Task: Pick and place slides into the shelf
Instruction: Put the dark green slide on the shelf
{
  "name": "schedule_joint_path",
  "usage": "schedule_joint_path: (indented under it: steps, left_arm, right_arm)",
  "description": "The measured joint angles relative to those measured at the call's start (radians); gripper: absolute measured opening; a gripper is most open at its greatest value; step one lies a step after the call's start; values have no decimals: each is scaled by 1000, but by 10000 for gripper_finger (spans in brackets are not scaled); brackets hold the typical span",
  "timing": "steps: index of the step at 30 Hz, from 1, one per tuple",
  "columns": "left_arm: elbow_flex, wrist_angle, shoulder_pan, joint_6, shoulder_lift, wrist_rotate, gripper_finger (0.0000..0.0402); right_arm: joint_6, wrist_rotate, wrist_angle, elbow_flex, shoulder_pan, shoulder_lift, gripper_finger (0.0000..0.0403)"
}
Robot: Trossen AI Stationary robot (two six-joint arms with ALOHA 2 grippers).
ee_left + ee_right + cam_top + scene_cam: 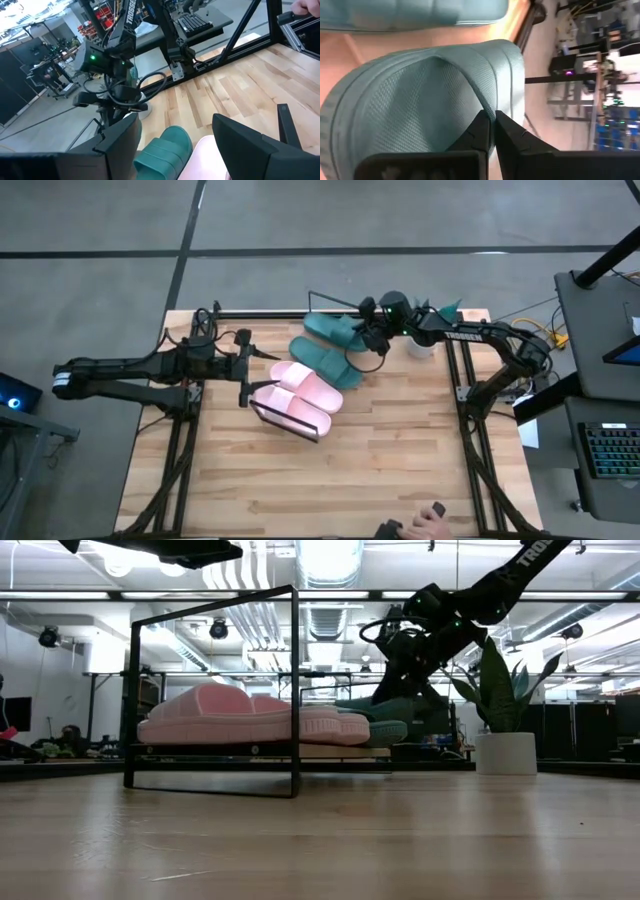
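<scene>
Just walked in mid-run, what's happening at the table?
Slides are going onto the shelf. Both pink slides and one teal slide already lie on it. The right gripper is shut, its fingertips at the strap edge of the far teal slide. The left gripper hovers open beside the pink pair.

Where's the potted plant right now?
In the high view the potted plant stands at the table's far right edge, just behind the right arm, beside the teal slides.

I work in a robotics lab: my butcher-block table [400, 450] stands on a bare concrete floor [300, 220], under exposed ceiling ducts [325, 565], with equipment racks [50, 75] and a keyboard [610, 450] nearby.
</scene>
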Motion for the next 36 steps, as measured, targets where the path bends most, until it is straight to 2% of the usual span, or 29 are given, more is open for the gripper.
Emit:
schedule_joint_path:
  steps: [10,27,31,36]
  left_arm:
    - [-1,1,0,0,0,0,238]
    - [-1,2,0,-1,-2,-3,238]
    - [-1,2,0,-1,-2,-3,238]
    - [-1,2,0,-1,-1,-4,238]
  right_arm:
    - [74,-2,-118,0,21,0,8]
    - [104,-34,-131,-1,58,0,9]
    - [119,-25,-133,-1,59,0,30]
    - [183,-23,-135,-2,60,0,84]
